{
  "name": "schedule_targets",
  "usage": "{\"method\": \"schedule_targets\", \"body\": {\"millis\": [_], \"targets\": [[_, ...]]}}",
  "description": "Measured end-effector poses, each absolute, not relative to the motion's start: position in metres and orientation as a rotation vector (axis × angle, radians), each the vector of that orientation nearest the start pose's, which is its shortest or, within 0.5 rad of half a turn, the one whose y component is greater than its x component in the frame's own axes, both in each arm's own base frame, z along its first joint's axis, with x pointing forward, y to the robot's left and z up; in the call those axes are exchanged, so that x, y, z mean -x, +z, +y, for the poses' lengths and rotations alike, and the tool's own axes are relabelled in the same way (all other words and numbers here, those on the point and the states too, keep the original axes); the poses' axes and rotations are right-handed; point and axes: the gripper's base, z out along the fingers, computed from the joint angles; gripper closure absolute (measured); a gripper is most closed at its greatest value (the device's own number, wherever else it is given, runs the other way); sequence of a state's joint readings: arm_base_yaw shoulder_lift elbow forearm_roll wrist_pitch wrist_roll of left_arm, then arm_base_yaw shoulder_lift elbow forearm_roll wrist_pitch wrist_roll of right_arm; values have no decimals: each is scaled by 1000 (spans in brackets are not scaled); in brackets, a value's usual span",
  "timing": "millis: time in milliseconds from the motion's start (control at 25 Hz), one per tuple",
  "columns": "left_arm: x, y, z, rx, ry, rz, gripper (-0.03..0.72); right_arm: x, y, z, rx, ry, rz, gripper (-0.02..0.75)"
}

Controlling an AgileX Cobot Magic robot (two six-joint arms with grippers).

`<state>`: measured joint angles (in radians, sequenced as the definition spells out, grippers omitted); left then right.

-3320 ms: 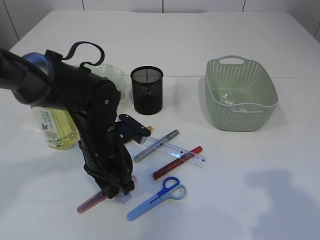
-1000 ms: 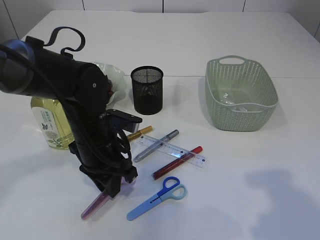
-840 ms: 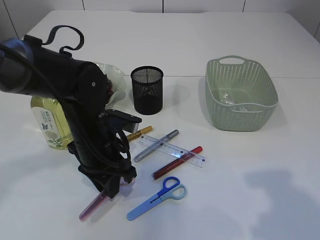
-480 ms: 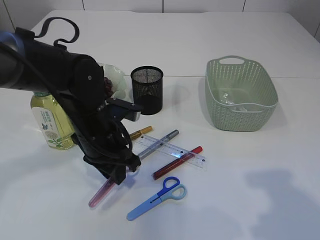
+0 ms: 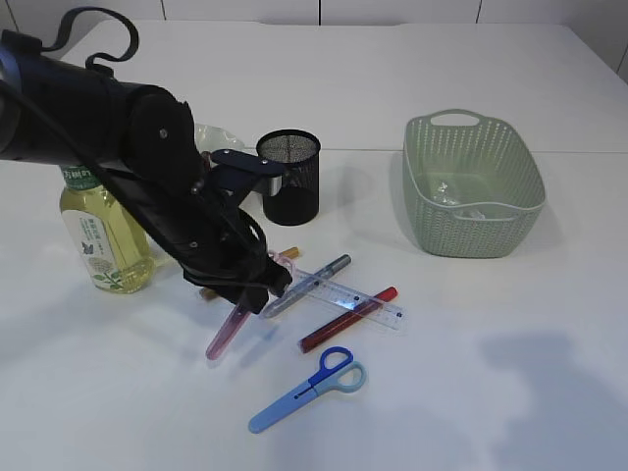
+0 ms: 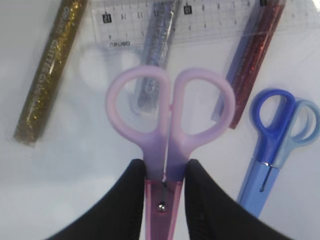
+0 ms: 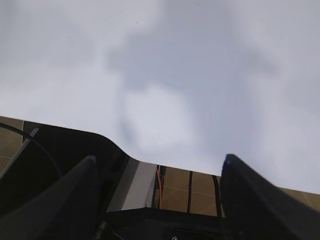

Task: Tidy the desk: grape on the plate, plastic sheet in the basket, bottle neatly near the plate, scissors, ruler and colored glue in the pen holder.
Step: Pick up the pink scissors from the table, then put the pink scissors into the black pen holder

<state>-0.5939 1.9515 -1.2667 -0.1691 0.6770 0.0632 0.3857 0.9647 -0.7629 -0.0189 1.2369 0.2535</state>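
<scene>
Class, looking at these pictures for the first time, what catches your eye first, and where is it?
The big black left arm, its left gripper clamping pink scissors above the table. Beneath lie blue scissors, a clear ruler and glitter glue tubes; a green basket stands at the right.

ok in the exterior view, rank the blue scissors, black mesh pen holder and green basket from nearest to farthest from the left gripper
1. Black mesh pen holder, just behind the left gripper.
2. Blue scissors, in front, to its right; nearly as close.
3. Green woven plastic basket, far right.
</scene>
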Motion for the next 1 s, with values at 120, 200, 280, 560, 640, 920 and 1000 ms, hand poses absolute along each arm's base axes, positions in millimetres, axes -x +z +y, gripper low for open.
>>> {"method": "schedule_targets", "body": {"millis": [120, 200, 280, 560, 640, 920, 1000], "targets": [[-318, 162, -226, -756, -294, 2741, 499, -132, 281, 52, 200, 75, 2920, 155], [-319, 163, -227, -750, -297, 2727, 499, -132, 281, 52, 200, 75, 2920, 155], [-320, 163, -227, -746, -300, 2714, 499, -132, 281, 52, 200, 75, 2920, 155], [-322, 176, -228, -726, -318, 2649, 499, -132, 281, 52, 200, 75, 2920, 155], [-322, 183, -227, -719, -326, 2624, 499, -132, 281, 52, 200, 75, 2920, 155], [-320, 200, -226, -705, -343, 2575, 499, -133, 281, 51, 203, 61, 2917, 155], [-321, 202, -227, -698, -347, 2556, 499, -133, 281, 51, 204, 58, 2916, 155]]}}
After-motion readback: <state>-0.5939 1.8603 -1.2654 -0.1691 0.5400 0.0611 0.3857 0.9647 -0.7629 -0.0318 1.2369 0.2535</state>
